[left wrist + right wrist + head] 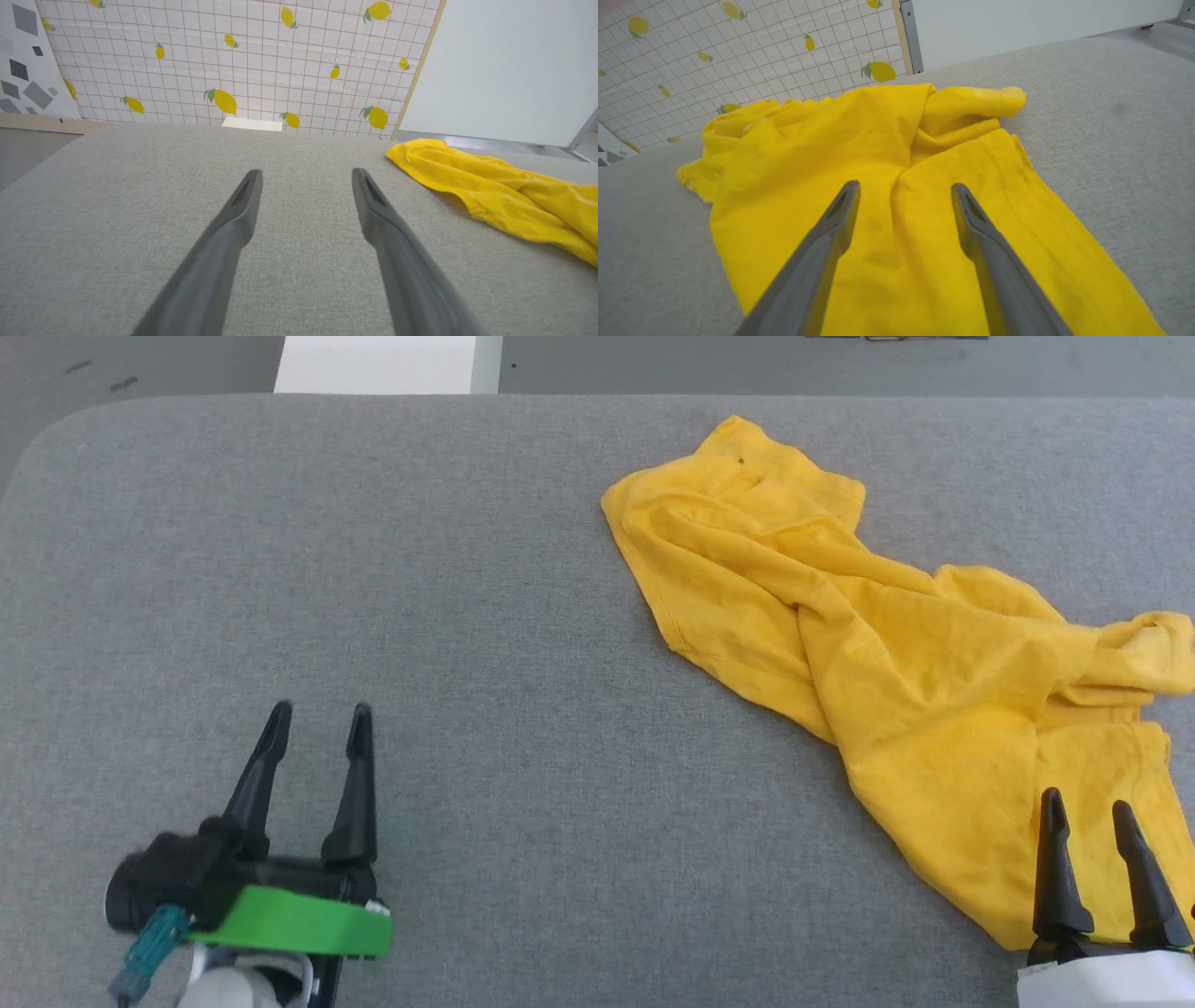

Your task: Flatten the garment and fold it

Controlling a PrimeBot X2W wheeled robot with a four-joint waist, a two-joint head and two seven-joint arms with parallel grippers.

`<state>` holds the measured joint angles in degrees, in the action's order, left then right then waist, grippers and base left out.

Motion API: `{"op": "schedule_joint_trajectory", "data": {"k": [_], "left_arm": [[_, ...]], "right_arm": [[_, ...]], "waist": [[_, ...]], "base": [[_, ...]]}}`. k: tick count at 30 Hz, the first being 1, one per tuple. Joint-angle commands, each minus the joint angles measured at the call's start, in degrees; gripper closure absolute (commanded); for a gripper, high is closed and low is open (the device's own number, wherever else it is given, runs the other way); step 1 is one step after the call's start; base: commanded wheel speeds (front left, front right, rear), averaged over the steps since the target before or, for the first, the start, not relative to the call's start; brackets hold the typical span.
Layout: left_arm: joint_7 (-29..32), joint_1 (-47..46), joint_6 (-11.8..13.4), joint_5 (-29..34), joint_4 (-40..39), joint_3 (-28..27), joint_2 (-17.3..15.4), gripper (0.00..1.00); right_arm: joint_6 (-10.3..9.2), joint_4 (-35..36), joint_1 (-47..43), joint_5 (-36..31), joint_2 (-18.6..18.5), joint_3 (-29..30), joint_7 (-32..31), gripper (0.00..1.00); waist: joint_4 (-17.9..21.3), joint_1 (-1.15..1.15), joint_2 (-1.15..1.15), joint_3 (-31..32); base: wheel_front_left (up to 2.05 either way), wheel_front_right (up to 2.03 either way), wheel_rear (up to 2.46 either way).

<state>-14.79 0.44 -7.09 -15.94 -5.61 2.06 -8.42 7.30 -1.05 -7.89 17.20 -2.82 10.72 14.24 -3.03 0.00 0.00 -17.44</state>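
The garment (915, 644) lies crumpled in a long heap on the grey padded table (467, 616). The right gripper (1087, 801) has its fingers spread apart with nothing between them. It sits over the garment's near end, and yellow cloth lies beneath and ahead of both tips. Whether they touch it is unclear. The left gripper (320, 711), fingers also apart and empty, is over bare table, with the garment well off to its right.

The right claw (904, 185) is spread wide over the crumpled yellow garment (878, 140). The garment lies on the grey desk (1111, 140).
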Motion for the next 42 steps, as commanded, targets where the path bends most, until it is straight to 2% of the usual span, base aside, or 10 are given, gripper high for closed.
{"op": "schedule_joint_trajectory", "data": {"k": [1,5,8,11,14,20,25,30,40,42], "left_arm": [[-0.2,-2.7,-0.4,0.5,-0.6,1.5,-2.0,0.0],[4.2,-9.7,-0.4,-1.0,-1.2,7.5,-5.8,0.0],[12.7,-15.8,-0.4,-4.4,-0.4,13.8,-7.2,0.0],[21.9,-20.6,-0.4,-9.0,0.8,19.1,-6.5,0.0],[29.9,-25.0,-0.4,-13.5,3.5,22.5,-3.9,0.0],[38.8,-32.6,0.5,-14.5,12.7,26.4,0.2,0.0],[40.5,-37.4,2.1,-12.3,20.5,28.0,1.9,0.0],[39.5,-39.9,3.8,-11.3,27.3,28.2,2.8,0.0],[36.6,-41.7,4.4,-14.6,36.1,27.7,4.7,0.0],[35.9,-41.7,3.9,-15.1,37.3,28.3,4.9,0.0]], "right_arm": [[0.19,-0.1,1.3,-0.4,-0.1,0.3,0.7,0.0],[0.19,0.0,2.0,-1.4,-0.1,1.4,0.7,0.0],[0.19,-0.1,2.4,-1.7,-0.1,1.8,0.7,0.0],[0.19,-0.3,2.8,-1.7,-0.1,1.7,0.7,0.0],[0.19,-0.6,3.0,-1.6,-0.1,1.3,0.7,0.0],[0.19,-1.0,4.1,-1.5,-0.1,-0.1,0.7,0.0],[0.19,-1.3,5.0,-1.5,-0.1,-0.9,0.7,0.0],[0.19,-1.5,5.3,-1.2,-0.1,-1.4,0.8,0.0],[0.19,-1.9,5.3,-1.2,-0.1,-1.9,0.8,0.0],[0.19,-2.1,5.3,-1.2,-0.1,-2.0,0.8,0.0]], "waist": [[0.2,0.0,0.0,-0.3],[-0.1,0.0,0.0,-0.7],[-0.3,0.0,0.0,-1.0],[-0.4,0.0,0.0,-1.3],[-0.3,0.0,0.0,-1.9],[0.9,0.0,0.0,-3.7],[2.6,0.0,0.0,-5.0],[4.3,0.0,0.0,-5.8],[6.6,0.0,0.0,-5.5],[7.0,0.0,0.0,-5.2]], "base": [[0.0,0.0,0.0],[0.0,0.0,0.0],[0.0,0.0,0.0],[0.0,0.0,0.0],[0.0,0.0,0.0],[0.0,0.0,0.0],[0.0,0.0,0.0],[0.0,0.0,0.0],[0.0,0.0,0.0],[0.0,0.0,0.0]]}}
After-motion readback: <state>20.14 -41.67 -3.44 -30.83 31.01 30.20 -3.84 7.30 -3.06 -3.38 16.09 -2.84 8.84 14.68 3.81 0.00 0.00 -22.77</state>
